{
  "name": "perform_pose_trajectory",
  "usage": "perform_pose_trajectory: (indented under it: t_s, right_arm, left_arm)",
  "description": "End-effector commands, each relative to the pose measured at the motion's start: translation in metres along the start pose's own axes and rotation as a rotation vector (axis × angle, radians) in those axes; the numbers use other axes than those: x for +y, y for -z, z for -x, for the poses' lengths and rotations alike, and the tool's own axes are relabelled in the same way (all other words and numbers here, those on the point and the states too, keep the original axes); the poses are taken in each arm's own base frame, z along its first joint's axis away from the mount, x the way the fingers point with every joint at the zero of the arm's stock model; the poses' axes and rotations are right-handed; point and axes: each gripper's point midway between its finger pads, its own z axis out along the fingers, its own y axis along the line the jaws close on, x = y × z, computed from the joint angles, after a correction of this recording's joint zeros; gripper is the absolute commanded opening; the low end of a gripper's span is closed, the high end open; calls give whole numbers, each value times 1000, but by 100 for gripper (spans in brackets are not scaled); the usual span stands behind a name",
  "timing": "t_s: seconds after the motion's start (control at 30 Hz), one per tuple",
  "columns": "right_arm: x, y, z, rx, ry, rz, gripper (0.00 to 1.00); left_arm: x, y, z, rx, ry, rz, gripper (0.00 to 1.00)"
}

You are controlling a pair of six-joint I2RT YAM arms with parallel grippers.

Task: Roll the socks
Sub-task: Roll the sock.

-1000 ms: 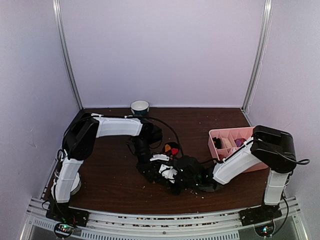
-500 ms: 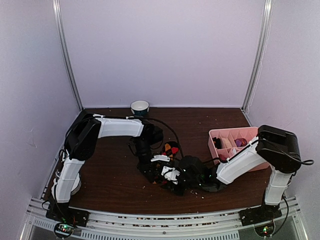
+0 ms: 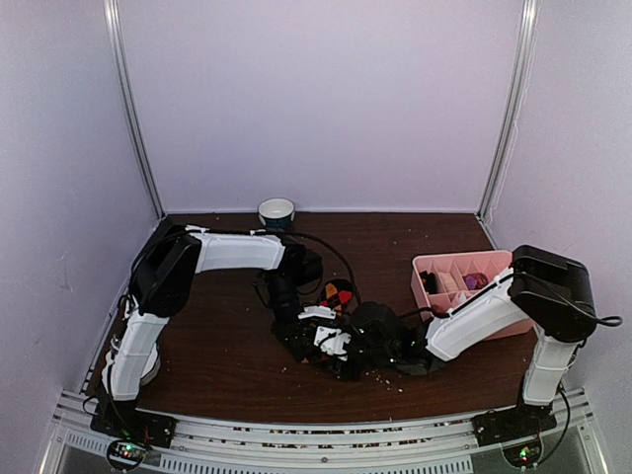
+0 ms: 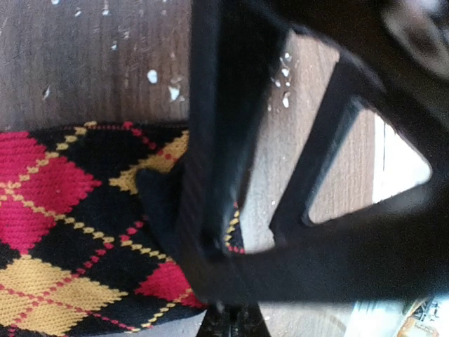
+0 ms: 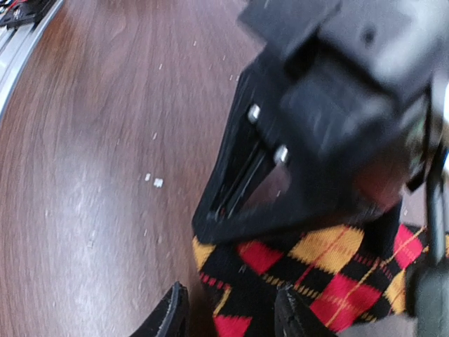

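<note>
The black argyle sock (image 3: 339, 293) with red and yellow diamonds lies mid-table, mostly under the two grippers. It fills the left of the left wrist view (image 4: 63, 232) and the lower right of the right wrist view (image 5: 330, 274). My left gripper (image 3: 321, 341) is down at the sock's edge, and its fingers (image 4: 231, 323) look shut on the fabric. My right gripper (image 3: 357, 346) is open, with its fingertips (image 5: 231, 312) on either side of the sock's corner. The purple striped sock is not clearly visible; a purple bit (image 3: 473, 281) shows in the pink box.
A pink divided box (image 3: 434, 265) with small items stands at the right. A white-and-blue cup (image 3: 276, 211) stands at the back wall. White crumbs (image 5: 153, 180) dot the brown table. The two grippers are crowded together over the sock.
My right gripper has risen a little and opened. The left gripper has barely moved.
</note>
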Motion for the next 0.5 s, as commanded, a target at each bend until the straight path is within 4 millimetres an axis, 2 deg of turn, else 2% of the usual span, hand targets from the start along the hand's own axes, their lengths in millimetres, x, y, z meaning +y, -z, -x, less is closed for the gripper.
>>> perform_pose_trajectory:
  t_s: [0.0, 0.13, 0.47]
  right_arm:
    - [-10, -10, 4, -8, 18, -20, 42]
    - [-10, -13, -5, 11, -1, 2, 39]
    - [0, -11, -44, 65, -83, 32, 32]
  left_arm:
    - [6, -8, -8, 33, -3, -14, 0]
    - [6, -8, -8, 33, -1, -13, 0]
    - [5, -3, -7, 36, -6, -9, 0]
